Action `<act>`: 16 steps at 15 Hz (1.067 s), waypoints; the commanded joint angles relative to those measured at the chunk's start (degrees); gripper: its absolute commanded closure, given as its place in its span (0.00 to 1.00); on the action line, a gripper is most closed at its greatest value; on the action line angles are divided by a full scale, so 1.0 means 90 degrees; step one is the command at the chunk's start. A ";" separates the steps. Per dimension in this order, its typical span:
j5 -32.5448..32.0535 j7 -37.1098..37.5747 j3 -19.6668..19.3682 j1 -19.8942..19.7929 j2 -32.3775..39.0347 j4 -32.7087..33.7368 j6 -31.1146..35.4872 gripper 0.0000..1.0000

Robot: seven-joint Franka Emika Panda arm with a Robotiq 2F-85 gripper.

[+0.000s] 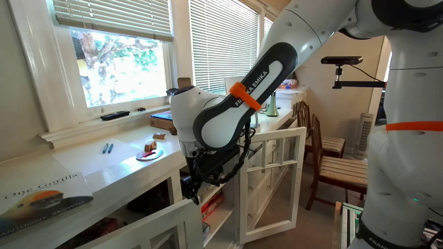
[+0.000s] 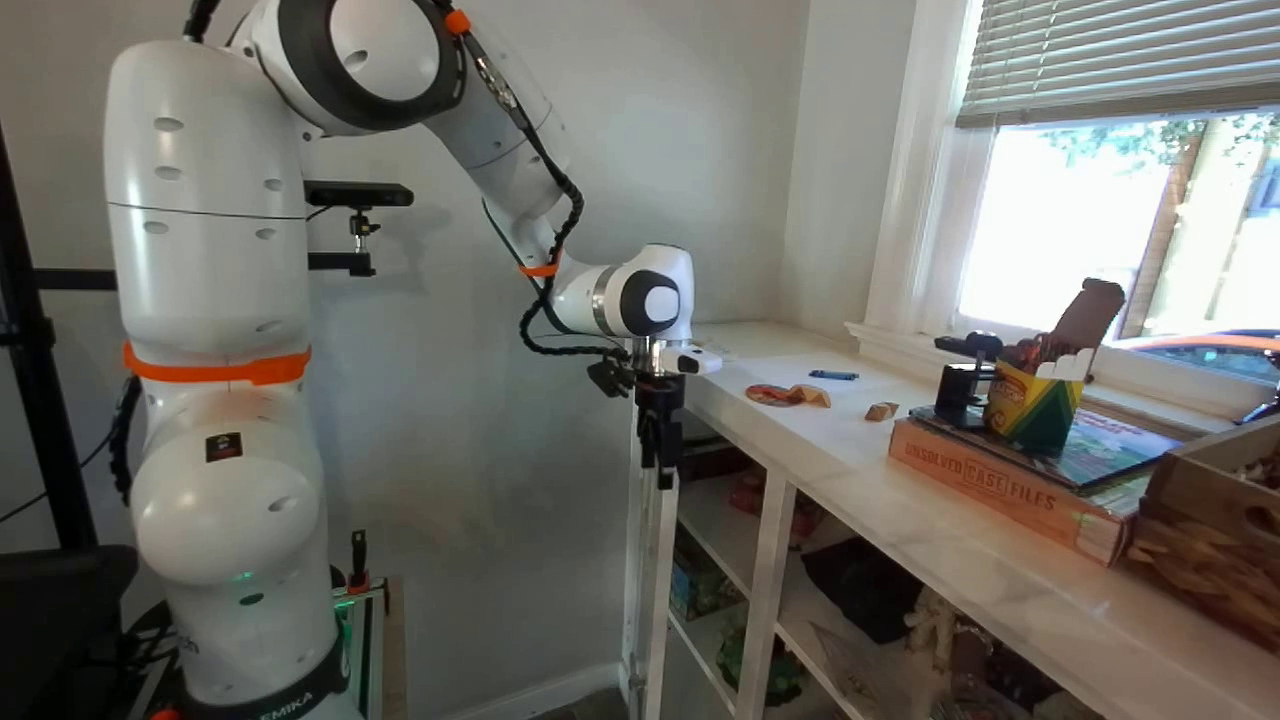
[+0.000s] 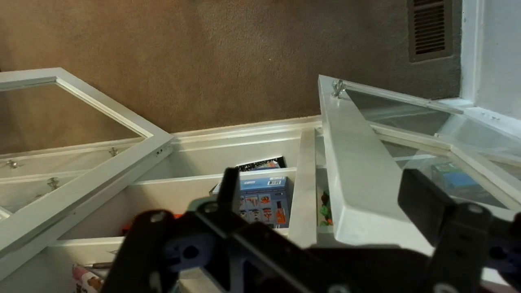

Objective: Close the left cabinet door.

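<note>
Jutting outward, long axis upright, the left cabinet door (image 1: 162,222) is cut off below in an exterior view, the tool (image 3: 323,189) spread.

Arm (image 1: 304,27): glossy white shells, grey oval plugs (image 2: 168,173). Black forearm panel (image 1: 258,82), white lettering "EMIKA", orange strap (image 1: 245,96) wrapped across; second orange strap (image 1: 415,126) at its 3 o'clock, around white trunk (image 1: 405,166). Bumpy black cable (image 1: 239,168). Silver collar (image 1: 188,148) at wrist; black gripper (image 2: 660,470) at its 6 o'clock, blocky fingers (image 3: 423,199), round screws (image 3: 156,216). Dark square sticker (image 2: 223,447) on trunk; from it, toward 6 o'clock, small green light (image 2: 243,577), then black base band (image 2: 325,683), white lettering.
</note>
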 commanded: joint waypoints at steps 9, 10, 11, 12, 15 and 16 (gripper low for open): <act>-0.1030 0.0662 -0.0162 0.0049 0.0527 -0.0033 0.0456 0.00; -0.1114 0.0809 -0.0190 0.0046 0.0551 -0.0047 0.0621 0.00; -0.1183 0.0929 -0.0216 0.0049 0.0595 -0.0037 0.0733 0.00; -0.1208 0.1057 -0.0248 0.0041 0.0635 -0.0039 0.0897 0.00; -0.1420 0.1494 -0.0373 0.0065 0.0697 -0.0044 0.1281 0.00; -0.1595 0.1714 -0.0434 0.0085 0.0696 -0.0035 0.1385 0.00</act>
